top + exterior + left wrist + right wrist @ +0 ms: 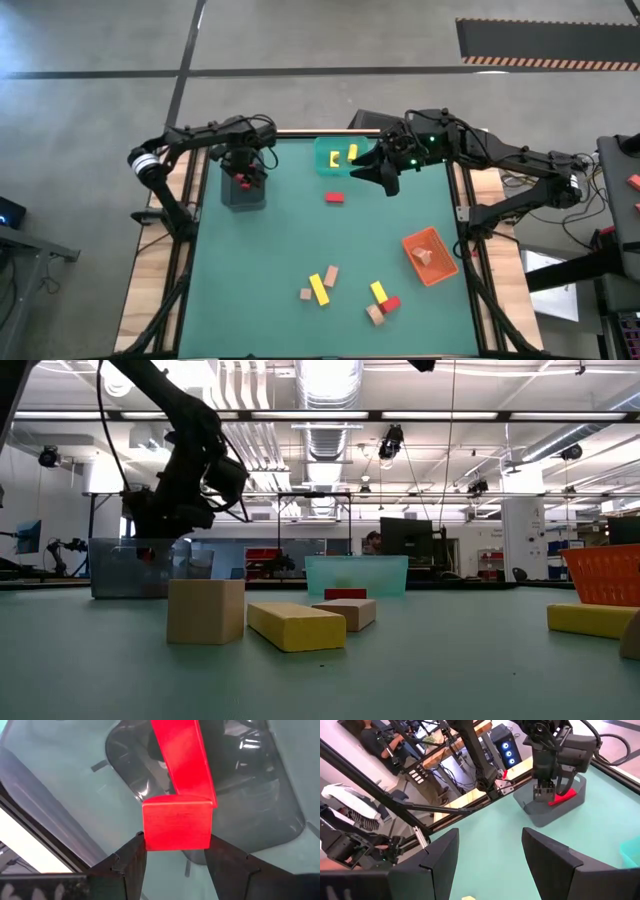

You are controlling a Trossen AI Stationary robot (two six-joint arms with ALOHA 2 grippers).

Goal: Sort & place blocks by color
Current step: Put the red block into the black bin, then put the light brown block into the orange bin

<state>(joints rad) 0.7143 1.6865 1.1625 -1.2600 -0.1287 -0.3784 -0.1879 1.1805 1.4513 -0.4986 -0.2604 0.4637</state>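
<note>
from above, the left pincer (243,178) hangs over the dark grey plastic bin (243,194) at the far left of the green surface (270,260), with a red block showing at its tip. the right pincer (384,176) sits just beside the teal translucent bin (322,160), which holds two yellow wooden blocks (345,154). a tan block (424,256) lies in the orange mesh bin (430,255) at the right. left to sort, as i judge it: a lone red bar (334,198) in the middle, and near the front a long yellow bar (319,289), two tan blocks beside it, another yellow block (379,292), a small red cube (390,304) and a tan cube (375,315). so roughly a third looks done.

at surface level, a tan wooden cube (205,611) and a yellow bar (296,626) fill the foreground; the grey bin (130,568) stands behind with the left arm above it.

the left wrist view shows the fingers (129,865) gripping a red wooden block (176,828) over the bin floor, where a second red bar (181,760) already lies.

the right wrist view shows that arm's own fingers (440,856) spread apart, holding nothing, and the left pincer (543,793) at the grey bin (555,810) farther off.
</note>
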